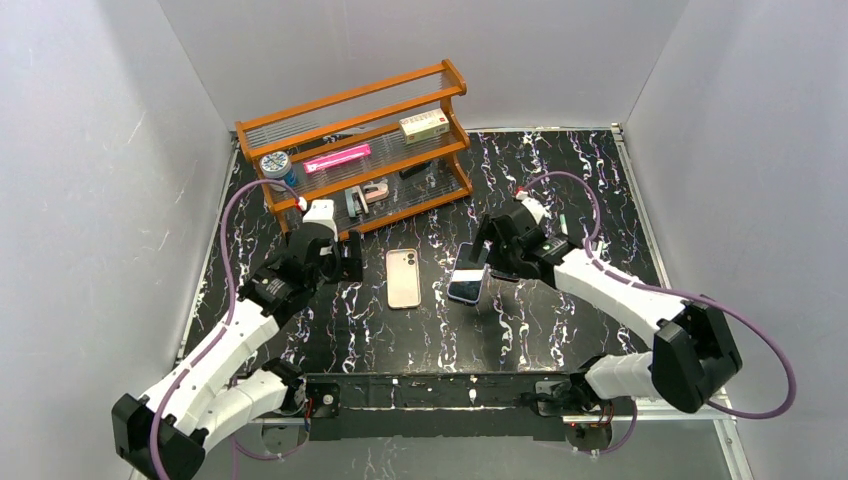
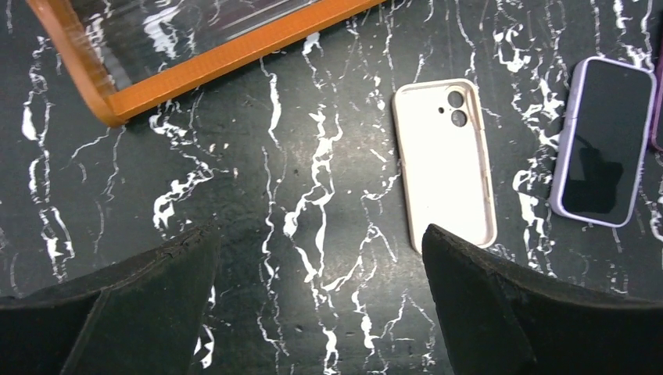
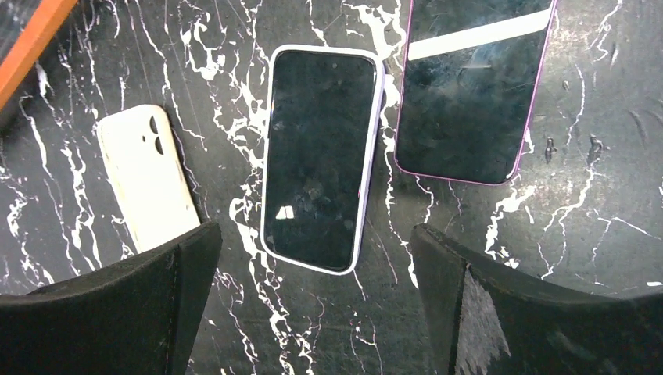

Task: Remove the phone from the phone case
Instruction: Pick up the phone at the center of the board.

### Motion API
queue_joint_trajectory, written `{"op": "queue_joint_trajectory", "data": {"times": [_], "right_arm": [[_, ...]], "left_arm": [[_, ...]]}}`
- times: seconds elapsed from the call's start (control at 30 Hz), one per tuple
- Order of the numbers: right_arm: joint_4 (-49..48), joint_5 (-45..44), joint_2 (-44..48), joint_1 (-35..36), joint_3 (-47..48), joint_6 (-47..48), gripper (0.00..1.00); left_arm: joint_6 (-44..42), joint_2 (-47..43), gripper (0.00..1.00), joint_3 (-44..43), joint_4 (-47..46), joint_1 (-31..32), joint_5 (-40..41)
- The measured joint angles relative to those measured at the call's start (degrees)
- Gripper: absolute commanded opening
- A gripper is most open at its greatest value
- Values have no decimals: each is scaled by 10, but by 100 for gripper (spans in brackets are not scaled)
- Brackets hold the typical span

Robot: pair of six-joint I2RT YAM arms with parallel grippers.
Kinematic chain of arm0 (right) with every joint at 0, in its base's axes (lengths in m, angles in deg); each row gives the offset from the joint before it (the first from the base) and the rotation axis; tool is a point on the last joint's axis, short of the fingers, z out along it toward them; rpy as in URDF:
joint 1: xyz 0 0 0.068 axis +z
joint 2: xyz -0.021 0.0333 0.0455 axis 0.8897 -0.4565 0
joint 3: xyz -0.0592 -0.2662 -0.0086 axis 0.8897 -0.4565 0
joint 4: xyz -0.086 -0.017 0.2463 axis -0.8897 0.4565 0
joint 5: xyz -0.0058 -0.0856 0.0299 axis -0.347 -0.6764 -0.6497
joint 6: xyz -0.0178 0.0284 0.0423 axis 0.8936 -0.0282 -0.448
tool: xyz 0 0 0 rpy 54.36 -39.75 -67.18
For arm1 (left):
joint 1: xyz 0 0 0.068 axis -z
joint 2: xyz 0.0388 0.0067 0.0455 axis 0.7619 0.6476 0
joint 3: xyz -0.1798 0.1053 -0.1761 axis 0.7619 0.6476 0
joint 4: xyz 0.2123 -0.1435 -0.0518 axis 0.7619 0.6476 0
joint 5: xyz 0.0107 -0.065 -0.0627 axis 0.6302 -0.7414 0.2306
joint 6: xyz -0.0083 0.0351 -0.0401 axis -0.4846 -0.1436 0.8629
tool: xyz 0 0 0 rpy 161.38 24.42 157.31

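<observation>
**Both end effectors are hanging wide open over the desk, gripping nothing, and the cream phone case is lying empty between them.**

From above, the phone case (image 1: 404, 278) is resting flat near the middle of the desk (image 1: 500, 340). The left end effector (image 1: 345, 255) is sitting at its 9 o'clock, and a lavender-edged phone (image 1: 468, 285) is lying at its 3 o'clock under the right end effector (image 1: 485, 255). The left wrist camera is showing the case's hollow inside and its two camera holes. The right wrist camera is showing a pink-edged phone (image 3: 469, 86), screen up, just beside the lavender one at its 1 o'clock; the top view is mostly hiding it behind the arm. A box (image 1: 424, 125) is sitting on the orange rack (image 1: 355, 150) at 12 o'clock, its label too small to read.
</observation>
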Motion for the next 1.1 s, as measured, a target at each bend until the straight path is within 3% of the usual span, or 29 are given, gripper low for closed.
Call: {"op": "queue_joint_trajectory", "data": {"times": [0.53,0.8,1.1], "right_arm": [[99,-45,-242,26,203,-5,99],[162,-56,-311,26,254,-30,99],[182,-40,-329,26,254,-52,99]], "left_arm": [[-76,-51,98,80,-64,0,42],[-89,-60,98,94,-91,0,42],[-94,-63,98,95,-100,0,42]]}}
